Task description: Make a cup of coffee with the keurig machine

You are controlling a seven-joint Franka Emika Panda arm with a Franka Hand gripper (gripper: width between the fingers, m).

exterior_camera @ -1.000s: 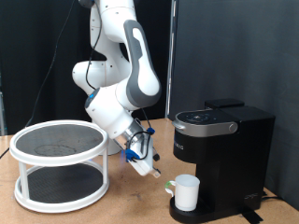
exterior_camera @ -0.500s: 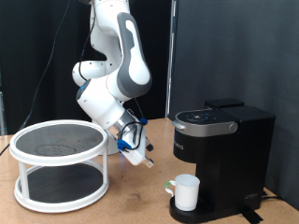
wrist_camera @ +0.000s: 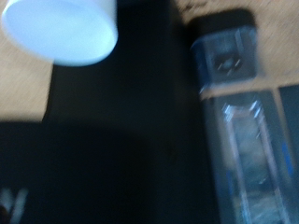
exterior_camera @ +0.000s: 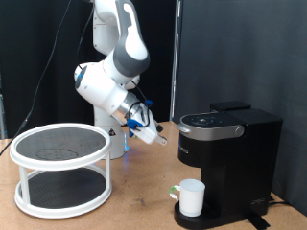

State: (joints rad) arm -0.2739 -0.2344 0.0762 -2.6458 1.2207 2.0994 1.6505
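backdrop: dark curtain behind a wooden table [exterior_camera: 134, 196]
keurig machine [exterior_camera: 226, 158]: black box at the exterior view's right, lid down
cup [exterior_camera: 192, 197]: white mug sitting on the machine's drip tray, under the spout. also shows as a blurry pale disc in the wrist view [wrist_camera: 62, 30]
gripper [exterior_camera: 153, 134]: up in the air, just to the left of the machine's top, well above the cup, nothing visibly held. it is wide open
rack [exterior_camera: 60, 168]: white two-tier round shelf at the left
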